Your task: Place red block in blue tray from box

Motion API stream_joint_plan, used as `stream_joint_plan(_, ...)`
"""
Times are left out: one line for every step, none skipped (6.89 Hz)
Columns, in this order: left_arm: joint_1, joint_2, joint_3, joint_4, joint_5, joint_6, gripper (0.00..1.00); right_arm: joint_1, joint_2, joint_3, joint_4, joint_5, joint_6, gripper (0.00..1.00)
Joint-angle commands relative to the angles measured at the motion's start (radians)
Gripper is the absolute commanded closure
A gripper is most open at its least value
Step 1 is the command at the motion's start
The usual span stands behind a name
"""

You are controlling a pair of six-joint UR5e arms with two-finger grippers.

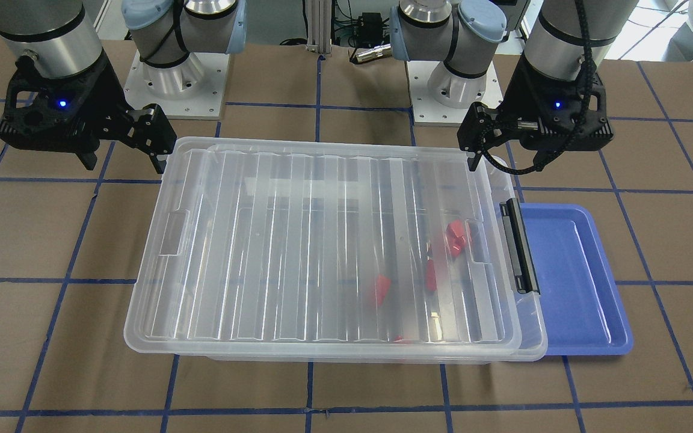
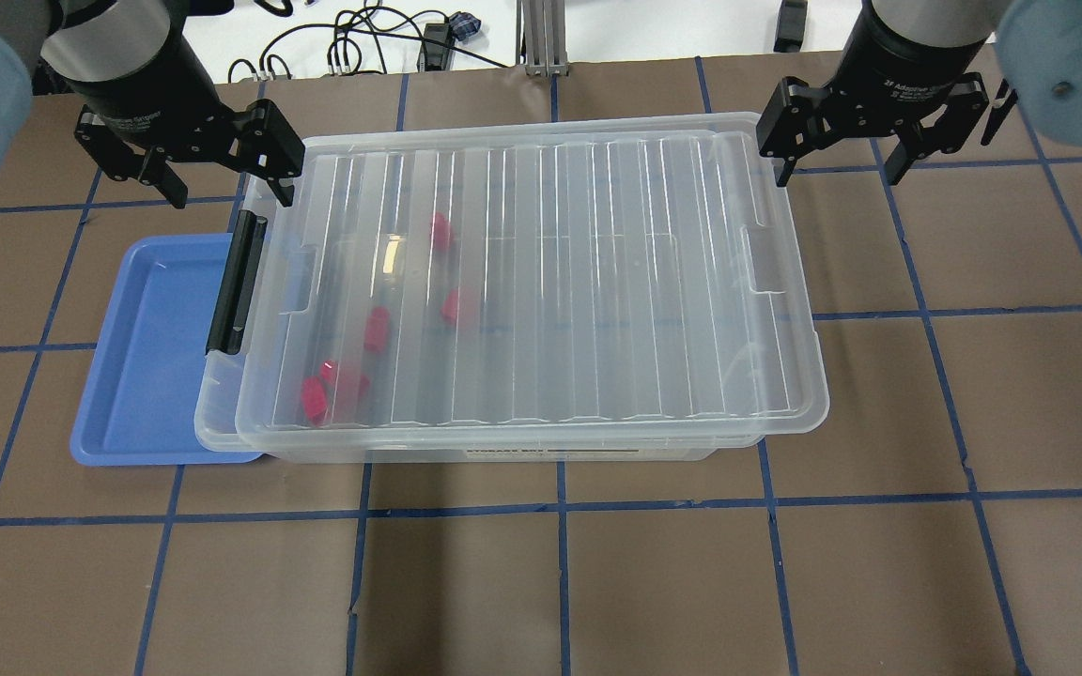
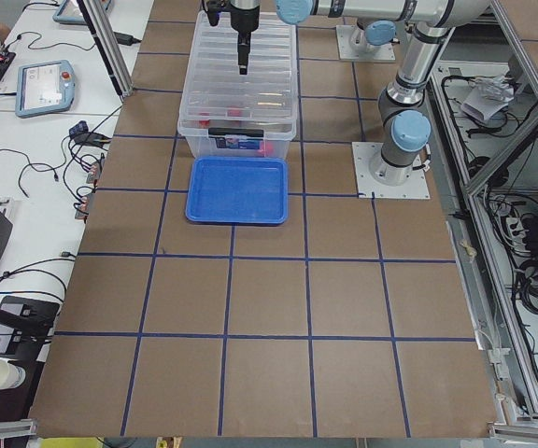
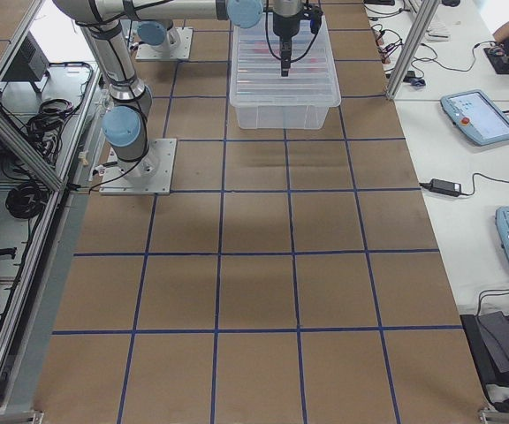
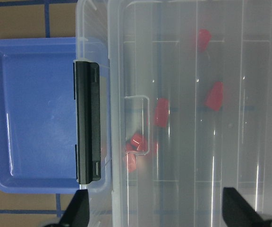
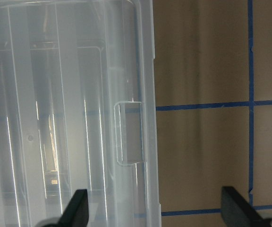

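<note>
I'm hovering my left gripper [image 2: 229, 191], jaws wide apart, over the black latch [image 2: 236, 282] end of the box [image 2: 785, 413]. My right gripper [image 2: 839, 175] is equally spread over the far end. The lid [image 2: 597, 282] is still on. The red blocks [image 2: 377, 329] are lying under it, just ahead of my left fingers. The blue tray [image 2: 146, 366] is waiting beside them.

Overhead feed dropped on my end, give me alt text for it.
A closed clear box lies mid-table, several red blocks showing through its lid near the black latch end. The empty blue tray sits beside that end. Left gripper and right gripper, both open and empty, hover by the box's far corners.
</note>
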Motion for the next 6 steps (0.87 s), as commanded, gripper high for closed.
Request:
stream_joint_plan(0.012,0.019,-0.002,-0.004,-0.001,-0.010,0.00,-0.002,0.000,0.000,-0.001,0.000,0.000,0.00)
stream_joint_plan(0.012,0.021,-0.002,-0.004,0.000,-0.014,0.00,0.000,0.000,0.000,-0.004,-0.003,0.002,0.00)
stream_joint_plan(0.010,0.021,-0.004,-0.005,0.000,-0.015,0.00,0.000,0.008,-0.002,-0.011,-0.008,0.003,0.00)
stream_joint_plan(0.010,0.022,-0.007,-0.004,0.000,-0.015,0.00,-0.015,0.006,-0.003,-0.007,-0.006,0.005,0.00)
stream_joint_plan(0.010,0.022,-0.007,-0.004,0.000,-0.015,0.00,-0.015,0.013,-0.006,0.001,-0.008,0.006,0.00)
stream_joint_plan(0.010,0.022,-0.007,-0.004,-0.001,-0.015,0.00,-0.017,0.029,0.005,0.012,-0.006,0.000,0.00)
